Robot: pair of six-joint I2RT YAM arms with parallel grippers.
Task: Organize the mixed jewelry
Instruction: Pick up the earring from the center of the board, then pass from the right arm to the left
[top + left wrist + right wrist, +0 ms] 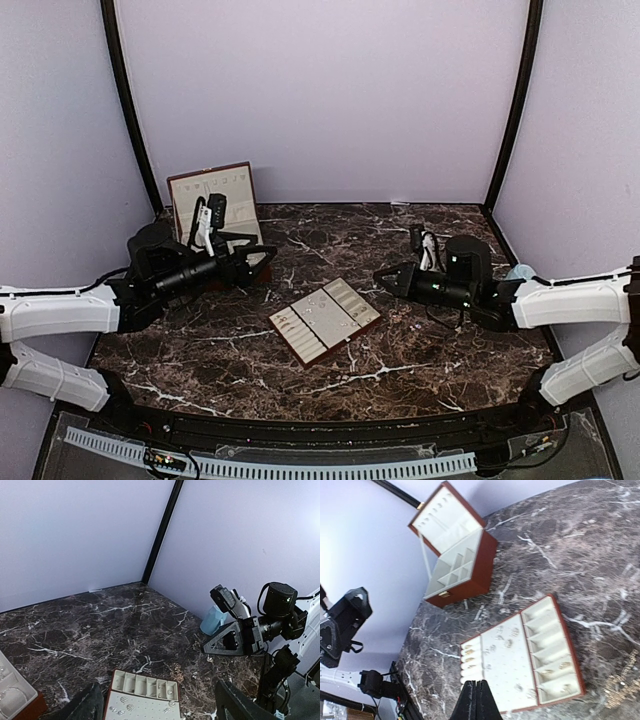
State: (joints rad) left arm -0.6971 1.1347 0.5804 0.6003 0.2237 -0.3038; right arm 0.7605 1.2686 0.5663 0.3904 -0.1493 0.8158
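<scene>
The mixed jewelry lies partly in the cream slotted tray (pixel 325 320) at the table's middle: studs (pixel 507 641) on its flat panel, rings (pixel 469 656) in its rolls, small pieces (pixel 555 668) in its long slots. A loose glittering heap (pixel 621 680) lies on the marble beside the tray, also the heap (pixel 176 671) in the left wrist view. My left gripper (pixel 258 262) hovers left of the tray, open, its fingers (pixel 87 705) wide apart with nothing between. My right gripper (pixel 475 685) is shut and empty, level with the tray's far end, right of the tray (pixel 385 276).
A reddish-brown box (pixel 215 205) with cream lining stands open at the back left, its lid upright, close behind my left arm. A pale blue object (pixel 520 272) sits at the right wall by my right arm. Black corner posts rise at the back.
</scene>
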